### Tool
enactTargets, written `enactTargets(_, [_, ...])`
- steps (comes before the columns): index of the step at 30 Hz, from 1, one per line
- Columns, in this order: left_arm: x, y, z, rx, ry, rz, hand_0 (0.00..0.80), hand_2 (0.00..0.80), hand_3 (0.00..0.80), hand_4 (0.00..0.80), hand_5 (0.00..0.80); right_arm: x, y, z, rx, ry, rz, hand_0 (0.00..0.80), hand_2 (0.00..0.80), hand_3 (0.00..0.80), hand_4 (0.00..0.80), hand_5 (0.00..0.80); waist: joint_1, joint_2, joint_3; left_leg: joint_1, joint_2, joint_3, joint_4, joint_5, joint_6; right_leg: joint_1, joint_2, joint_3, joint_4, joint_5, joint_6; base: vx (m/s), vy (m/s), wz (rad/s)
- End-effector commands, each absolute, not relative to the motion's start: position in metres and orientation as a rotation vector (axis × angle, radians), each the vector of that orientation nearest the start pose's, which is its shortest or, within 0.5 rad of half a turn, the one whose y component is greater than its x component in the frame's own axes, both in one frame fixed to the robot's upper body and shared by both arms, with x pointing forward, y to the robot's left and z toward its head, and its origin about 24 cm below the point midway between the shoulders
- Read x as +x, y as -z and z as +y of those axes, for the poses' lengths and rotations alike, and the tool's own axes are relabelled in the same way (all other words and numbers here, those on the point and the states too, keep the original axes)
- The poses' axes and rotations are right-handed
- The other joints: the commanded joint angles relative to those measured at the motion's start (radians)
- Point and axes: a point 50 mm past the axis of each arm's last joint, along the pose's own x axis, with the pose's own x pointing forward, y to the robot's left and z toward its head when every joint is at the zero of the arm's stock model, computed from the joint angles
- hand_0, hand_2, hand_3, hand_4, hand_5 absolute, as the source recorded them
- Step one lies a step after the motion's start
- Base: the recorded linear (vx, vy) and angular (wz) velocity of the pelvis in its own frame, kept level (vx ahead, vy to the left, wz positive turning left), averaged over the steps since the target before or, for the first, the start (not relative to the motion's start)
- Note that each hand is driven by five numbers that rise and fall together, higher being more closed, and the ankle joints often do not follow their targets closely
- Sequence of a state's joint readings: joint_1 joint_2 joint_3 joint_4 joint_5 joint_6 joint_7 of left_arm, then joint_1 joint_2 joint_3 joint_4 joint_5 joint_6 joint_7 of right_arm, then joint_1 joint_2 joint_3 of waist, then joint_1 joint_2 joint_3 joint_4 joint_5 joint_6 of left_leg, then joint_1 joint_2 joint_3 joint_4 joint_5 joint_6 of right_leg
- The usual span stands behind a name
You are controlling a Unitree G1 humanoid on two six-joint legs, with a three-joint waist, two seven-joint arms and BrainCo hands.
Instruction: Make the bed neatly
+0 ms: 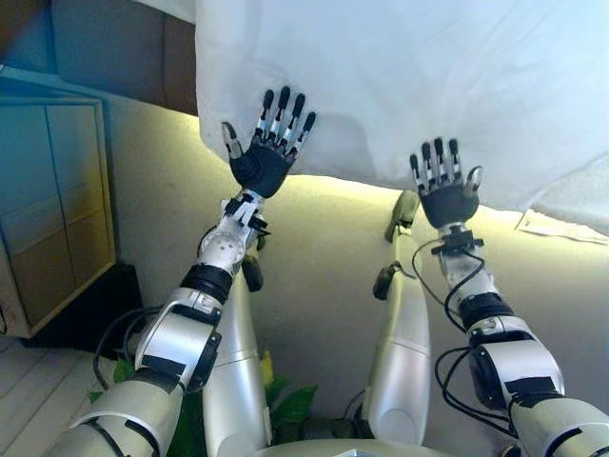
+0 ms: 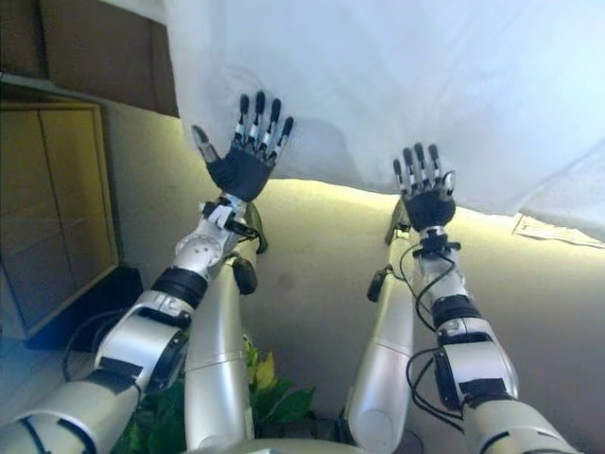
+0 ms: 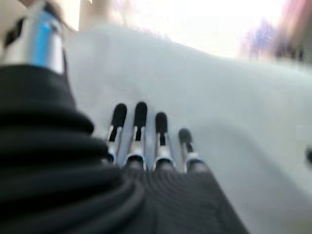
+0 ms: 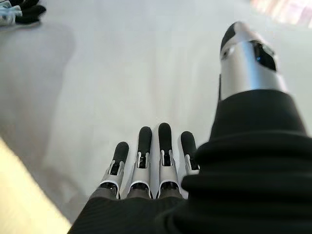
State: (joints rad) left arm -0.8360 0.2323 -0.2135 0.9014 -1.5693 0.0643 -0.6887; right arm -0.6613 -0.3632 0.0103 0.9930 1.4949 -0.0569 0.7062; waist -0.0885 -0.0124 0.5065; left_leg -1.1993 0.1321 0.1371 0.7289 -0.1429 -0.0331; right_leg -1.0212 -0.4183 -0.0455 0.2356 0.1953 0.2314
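Observation:
A white duvet (image 1: 428,76) covers the bed and hangs over its near edge. My left hand (image 1: 262,162) is open with its straight fingers (image 3: 140,126) spread over the duvet's left part near the corner. My right hand (image 1: 445,195) is open too, its straight fingers (image 4: 163,141) lying over the duvet's near edge further right. Neither hand holds cloth. In the right wrist view the left hand's fingertips (image 4: 19,10) show far off on the same white cloth (image 4: 122,63).
A beige floor runs below the duvet's hem. A wooden cabinet (image 1: 57,209) stands at the left on a pale floor. A dark headboard or wall panel (image 1: 114,52) sits behind it. A second white fold (image 1: 571,205) lies at the right.

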Motion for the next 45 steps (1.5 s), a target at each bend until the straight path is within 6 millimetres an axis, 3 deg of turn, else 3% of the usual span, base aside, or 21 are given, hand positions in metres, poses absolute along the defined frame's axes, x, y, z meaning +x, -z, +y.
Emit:
enactTargets(1, [0.387, -0.11, 0.141, -1.114, 0.507, -0.044, 0.0, 0.0, 0.0, 0.0, 0.0, 0.338, -0.063, -0.276, 1.098, -0.122, -0.265, 0.0, 0.0, 0.0, 0.0, 0.0, -0.011, 0.055, 0.014, 0.019, 0.05, -0.061, -0.13, 0.131, -0.126, -0.066, -0.025, 0.023, 0.054, 0.052, 0.01, 0.012, 0.081, -0.09])
enactTargets(2, [0.386, -0.101, 0.148, -1.098, 0.44, 0.004, 0.0, 0.0, 0.0, 0.0, 0.0, 0.333, -0.055, -0.283, 1.098, -0.074, -0.24, 0.0, 0.0, 0.0, 0.0, 0.0, -0.009, 0.061, 0.014, 0.047, 0.057, -0.067, -0.127, 0.107, -0.135, -0.044, -0.021, 0.031, 0.065, 0.026, 0.019, 0.011, 0.1, -0.05])
enactTargets(8, [0.377, -0.071, 0.202, -1.078, 0.202, 0.117, 0.0, 0.0, 0.0, 0.0, 0.0, 0.312, -0.043, -0.329, 1.053, 0.19, -0.156, 0.0, 0.0, 0.0, 0.0, 0.0, -0.019, 0.097, 0.014, 0.053, 0.06, -0.036, -0.147, 0.156, -0.131, -0.075, -0.038, 0.048, 0.075, 0.046, 0.002, -0.02, 0.091, -0.05])
enactTargets(12, [0.352, -0.028, 0.23, -0.981, 0.001, 0.266, 0.0, 0.0, 0.0, 0.0, 0.0, 0.281, -0.019, -0.358, 0.996, 0.432, -0.044, 0.0, 0.0, 0.0, 0.0, 0.0, -0.014, 0.12, 0.014, 0.09, 0.06, -0.036, -0.157, 0.161, -0.133, -0.065, -0.047, 0.064, 0.086, 0.037, 0.001, 0.015, 0.068, -0.03])
enactTargets(19, [0.277, 0.043, 0.295, -0.859, -0.456, 0.487, 0.0, 0.0, 0.0, 0.0, 0.0, 0.181, 0.039, -0.401, 0.932, 0.852, 0.249, 0.0, 0.0, 0.0, 0.0, 0.0, -0.012, 0.116, 0.014, 0.191, 0.074, -0.04, -0.174, 0.16, -0.133, 0.017, -0.056, 0.054, 0.099, 0.011, 0.001, 0.03, -0.036, -0.02])
enactTargets(22, [0.252, 0.059, 0.307, -0.868, -0.571, 0.512, 0.0, 0.0, 0.0, 0.0, 0.0, 0.14, 0.054, -0.41, 0.921, 0.975, 0.31, 0.0, 0.0, 0.0, 0.0, 0.0, -0.013, 0.107, 0.014, 0.269, 0.076, -0.033, -0.201, 0.161, -0.132, 0.092, -0.059, 0.037, 0.084, 0.006, 0.005, 0.029, -0.075, 0.02])
enactTargets(26, [0.234, 0.07, 0.313, -0.867, -0.643, 0.51, 0.0, 0.0, 0.0, 0.0, 0.0, 0.109, 0.064, -0.411, 0.937, 1.039, 0.293, 0.0, 0.0, 0.0, 0.0, 0.0, -0.009, 0.091, 0.014, 0.374, 0.074, -0.033, -0.239, 0.162, -0.131, 0.204, -0.061, 0.008, 0.062, 0.001, 0.008, 0.021, -0.109, 0.06])
enactTargets(30, [0.231, 0.068, 0.317, -0.885, -0.66, 0.452, 0.0, 0.0, 0.0, 0.0, 0.0, 0.114, 0.063, -0.408, 0.951, 0.972, 0.199, 0.0, 0.0, 0.0, 0.0, 0.0, -0.001, 0.073, 0.014, 0.497, 0.068, -0.036, -0.295, 0.166, -0.129, 0.339, -0.055, -0.021, 0.035, -0.01, 0.006, 0.034, -0.129, 0.13])
enactTargets(36, [0.235, 0.058, 0.321, -0.906, -0.604, 0.312, 0.0, 0.0, 0.0, 0.0, 0.0, 0.146, 0.048, -0.4, 0.945, 0.774, 0.0, 0.0, 0.0, 0.0, 0.0, 0.0, 0.019, 0.054, 0.009, 0.717, 0.081, -0.044, -0.408, 0.182, -0.134, 0.561, -0.031, -0.068, -0.022, -0.031, 0.006, 0.054, -0.13, 0.07])
enactTargets(42, [0.23, 0.056, 0.309, -0.81, -0.488, 0.265, 0.0, 0.0, 0.0, 0.0, 0.0, 0.164, 0.051, -0.375, 0.951, 0.626, -0.026, 0.0, 0.0, 0.0, 0.0, 0.0, 0.048, 0.049, -0.106, 0.859, 0.095, -0.046, -0.523, 0.208, -0.139, 0.698, -0.006, -0.103, -0.095, -0.034, 0.004, 0.106, -0.078, 0.02])
enactTargets(45, [0.226, 0.05, 0.304, -0.734, -0.423, 0.24, 0.0, 0.0, 0.0, 0.0, 0.0, 0.166, 0.061, -0.347, 0.884, 0.543, 0.027, 0.0, 0.0, 0.0, 0.0, 0.0, 0.072, 0.036, -0.175, 0.943, 0.105, -0.052, -0.574, 0.212, -0.14, 0.785, 0.01, -0.127, -0.123, -0.042, 0.001, 0.147, -0.118, 0.11])
